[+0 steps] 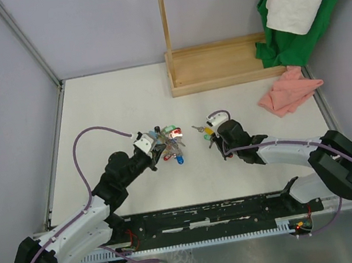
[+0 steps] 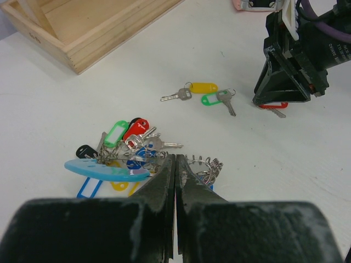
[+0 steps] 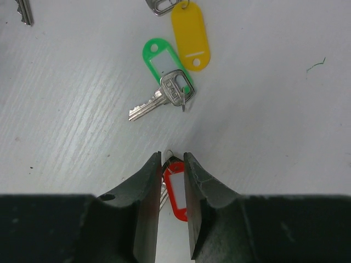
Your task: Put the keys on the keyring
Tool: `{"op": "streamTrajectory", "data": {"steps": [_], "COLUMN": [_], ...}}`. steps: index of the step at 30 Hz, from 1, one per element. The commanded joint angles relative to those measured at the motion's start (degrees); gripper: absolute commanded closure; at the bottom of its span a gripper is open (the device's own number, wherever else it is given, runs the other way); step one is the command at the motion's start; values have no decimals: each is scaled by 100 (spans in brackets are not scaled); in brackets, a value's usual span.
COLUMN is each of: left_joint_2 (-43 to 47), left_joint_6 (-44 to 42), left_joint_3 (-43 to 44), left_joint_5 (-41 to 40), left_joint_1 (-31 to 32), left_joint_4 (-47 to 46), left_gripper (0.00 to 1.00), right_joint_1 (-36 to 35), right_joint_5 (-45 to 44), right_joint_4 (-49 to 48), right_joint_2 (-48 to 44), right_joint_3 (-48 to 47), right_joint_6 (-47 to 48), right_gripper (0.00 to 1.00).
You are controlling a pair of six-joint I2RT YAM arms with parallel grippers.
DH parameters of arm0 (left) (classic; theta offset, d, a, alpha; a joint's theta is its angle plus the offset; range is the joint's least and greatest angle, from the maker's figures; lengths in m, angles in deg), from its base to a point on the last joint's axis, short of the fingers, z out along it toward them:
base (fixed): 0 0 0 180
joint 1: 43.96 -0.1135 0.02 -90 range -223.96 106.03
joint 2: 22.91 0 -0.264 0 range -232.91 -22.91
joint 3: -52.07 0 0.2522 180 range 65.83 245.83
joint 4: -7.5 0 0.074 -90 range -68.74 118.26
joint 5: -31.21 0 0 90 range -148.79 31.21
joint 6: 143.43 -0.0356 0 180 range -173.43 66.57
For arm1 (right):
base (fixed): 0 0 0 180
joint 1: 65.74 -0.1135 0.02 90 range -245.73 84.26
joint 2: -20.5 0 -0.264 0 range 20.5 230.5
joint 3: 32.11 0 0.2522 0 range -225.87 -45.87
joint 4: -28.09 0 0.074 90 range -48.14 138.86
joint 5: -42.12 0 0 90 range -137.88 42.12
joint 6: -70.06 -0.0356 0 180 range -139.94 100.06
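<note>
Firstly, my left end effector [image 2: 175,159] is closed, its tips meeting well above the grey metal part of the keyring [image 2: 107,170]. The keyring lies on the counter [image 2: 274,181]. Its light-blue band is just left of those tips, and its bunch of coloured tags is just ahead of them.

Secondly, my right end effector [image 3: 171,156] is low over the counter, jaws narrowly apart. The red-tagged key [image 3: 175,192] lies between them. I cannot tell whether the pads press it or only flank it.

Just ahead of the right end effector lies the green-tagged key [image 3: 173,93], flat on the counter, blade pointing left. The yellow-tagged key [image 3: 190,33] is beyond it, the two tags nearly touching. Both loose keys lie apart from the keyring.

A wooden tray [image 2: 98,33] stands well ahead of the left end effector, off to its left.
</note>
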Motion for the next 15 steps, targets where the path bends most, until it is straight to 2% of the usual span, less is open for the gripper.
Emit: {"op": "streamTrajectory", "data": {"steps": [1, 9, 15], "left_joint_2": [-2, -63, -46], "left_joint_6": [-186, -181, -197], "left_joint_3": [220, 249, 244], "left_joint_5": [102, 157, 151], "left_joint_1": [4, 4, 4], "left_joint_4": [-217, -209, -199], "left_gripper": [97, 97, 97], "right_joint_1": [-45, -53, -52], "right_joint_5": [-308, -283, -266], "right_joint_4": [-206, -67, -47], "right_joint_2": [4, 61, 111], "right_joint_3": [20, 36, 12], "right_joint_6": [10, -25, -36], "right_gripper": [70, 71, 83]}}
